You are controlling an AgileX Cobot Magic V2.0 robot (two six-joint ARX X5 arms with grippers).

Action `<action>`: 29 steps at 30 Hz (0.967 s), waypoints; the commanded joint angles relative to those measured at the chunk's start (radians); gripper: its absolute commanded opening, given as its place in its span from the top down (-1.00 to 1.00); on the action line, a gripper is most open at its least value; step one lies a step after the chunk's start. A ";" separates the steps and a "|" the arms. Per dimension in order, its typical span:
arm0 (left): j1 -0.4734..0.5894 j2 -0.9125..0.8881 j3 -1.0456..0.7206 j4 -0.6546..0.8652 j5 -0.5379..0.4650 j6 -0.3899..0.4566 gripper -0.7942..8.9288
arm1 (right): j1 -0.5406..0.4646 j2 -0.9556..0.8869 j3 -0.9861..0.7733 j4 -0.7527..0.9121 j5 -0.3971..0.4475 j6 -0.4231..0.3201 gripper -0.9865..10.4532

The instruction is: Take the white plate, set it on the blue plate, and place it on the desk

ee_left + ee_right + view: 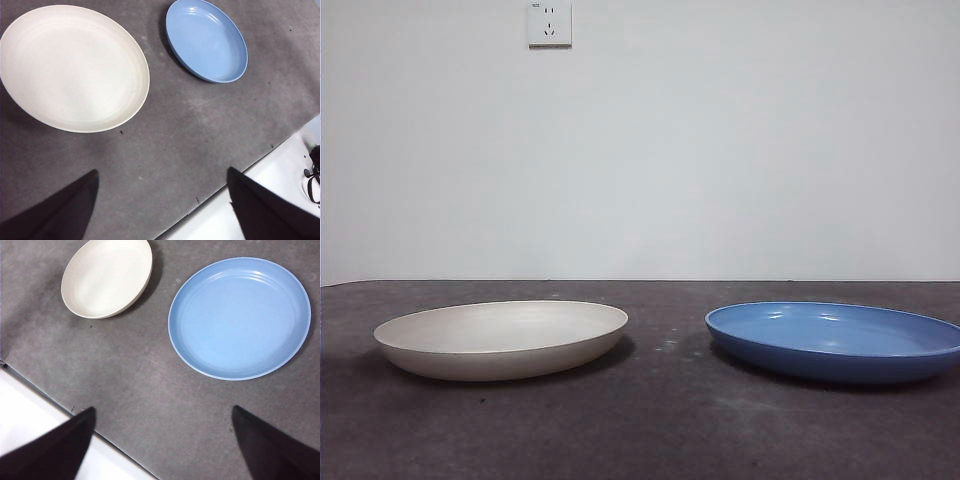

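- Both pairs of jaws are spread wide and grasp nothing: the left gripper (162,205) hangs above bare desk (190,130) on the near side of the white plate (72,67), and the right gripper (162,445) hangs above the desk on the near side of the blue plate (240,317).
- Neither arm shows in the front view, so I judge both are waiting high and back, with no step of the task begun.
- In the front view the white plate (502,338) sits on the left and the blue plate (835,340) on the right, each resting on the desk (660,430) with a bare strip between them; they are apart, not touching.
- Each arm hovers nearer one plate, which probably suits the left arm for lifting the white plate.
- Both plates lie flat with the hollow side up, rims level. Being round, neither has a long axis or a pointing direction, so any part of the rim should serve for a grasp.
- A wall socket (549,23) sits high on the far wall.
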 commanded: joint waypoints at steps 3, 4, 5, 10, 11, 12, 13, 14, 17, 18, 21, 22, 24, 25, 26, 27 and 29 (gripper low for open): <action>-0.003 0.018 0.023 0.043 -0.010 -0.037 -0.06 | 0.002 0.006 0.021 0.008 -0.003 -0.001 0.00; -0.003 0.028 0.024 0.055 -0.021 -0.047 -0.06 | 0.002 0.006 0.021 0.009 -0.003 -0.001 0.00; -0.003 0.040 0.025 0.066 -0.034 -0.055 -0.06 | 0.002 0.006 0.021 0.009 -0.003 -0.001 0.00; -0.003 0.124 0.034 0.134 -0.092 -0.084 -0.05 | 0.002 0.006 0.021 0.014 -0.001 -0.001 0.00; -0.003 0.147 0.040 0.144 -0.112 -0.084 -0.05 | 0.002 0.006 0.021 0.016 -0.001 -0.001 0.00; -0.003 0.169 0.047 0.150 -0.135 -0.084 -0.05 | 0.003 0.006 0.021 0.016 -0.001 -0.001 0.00; -0.003 0.198 0.060 0.156 -0.159 -0.084 -0.05 | 0.003 0.006 0.021 0.016 -0.001 -0.001 0.00; -0.003 0.225 0.072 0.162 -0.175 -0.084 -0.05 | 0.005 0.006 0.021 0.016 -0.001 -0.001 0.00; -0.003 0.323 0.123 0.182 -0.220 -0.082 -0.05 | 0.008 0.006 0.021 0.016 -0.002 -0.001 0.00; -0.003 0.351 0.138 0.190 -0.229 -0.080 -0.05 | 0.008 0.006 0.021 0.016 -0.002 -0.001 0.00; -0.003 0.445 0.187 0.212 -0.257 -0.068 -0.05 | 0.008 0.006 0.021 0.016 -0.002 -0.001 0.00; -0.003 0.477 0.201 0.221 -0.270 -0.064 -0.05 | 0.008 0.006 0.021 0.016 -0.002 -0.001 0.00; -0.003 0.536 0.226 0.230 -0.301 -0.047 -0.01 | 0.008 0.006 0.021 0.016 -0.001 -0.001 0.00; -0.003 0.567 0.238 0.233 -0.317 -0.037 0.02 | 0.008 0.006 0.021 0.016 -0.001 -0.001 0.00; -0.003 0.597 0.246 0.243 -0.327 -0.032 0.02 | 0.008 0.006 0.021 0.016 -0.001 -0.001 0.00; -0.002 0.621 0.252 0.249 -0.328 -0.026 0.02 | 0.008 0.006 0.021 0.016 -0.001 -0.001 0.00; 0.000 0.672 0.258 0.268 -0.328 -0.018 0.01 | 0.008 0.006 0.021 0.016 -0.001 -0.001 0.00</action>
